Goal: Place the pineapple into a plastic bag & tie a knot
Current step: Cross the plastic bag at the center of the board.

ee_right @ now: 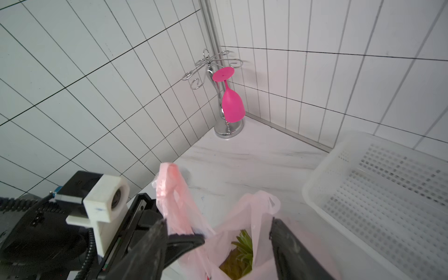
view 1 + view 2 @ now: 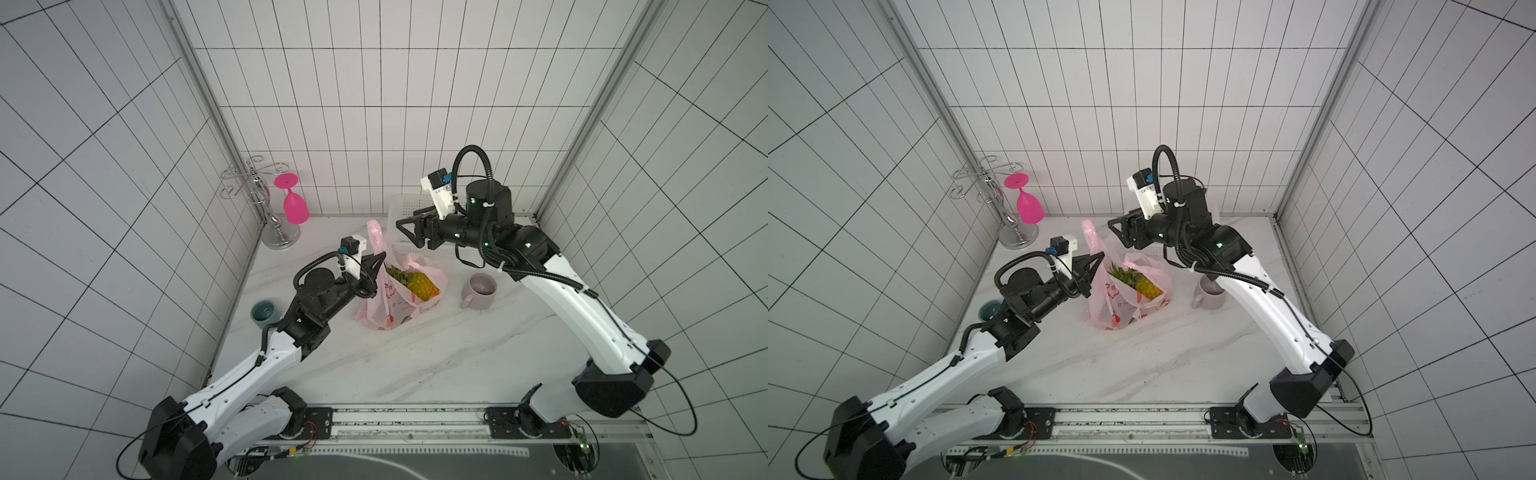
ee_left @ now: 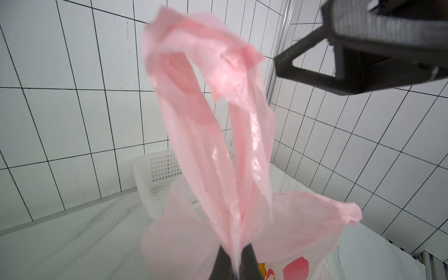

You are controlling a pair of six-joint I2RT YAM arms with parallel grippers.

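The pale-pink plastic bag [image 2: 395, 305] [image 2: 1115, 303] stands mid-table with its mouth open. The pineapple [image 2: 419, 284] [image 2: 1146, 284] lies inside, and its green crown [image 1: 243, 244] shows in the right wrist view. My left gripper [image 2: 380, 261] [image 2: 1098, 258] [image 3: 236, 248] is shut on one bag handle [image 3: 206, 109], which rises as a loop above its tips. The other handle [image 2: 424, 266] droops at the bag's far side. My right gripper [image 2: 402, 227] [image 2: 1113, 227] [image 1: 218, 220] hangs open just above the bag, holding nothing. No knot is in view.
A white perforated basket [image 2: 409, 208] [image 1: 375, 194] sits at the back under the right arm. In the back left corner a chrome rack [image 2: 268, 208] holds a pink goblet [image 2: 295, 205]. A mauve mug [image 2: 478, 291] stands right of the bag. A blue-grey cup [image 2: 266, 313] sits by the left arm.
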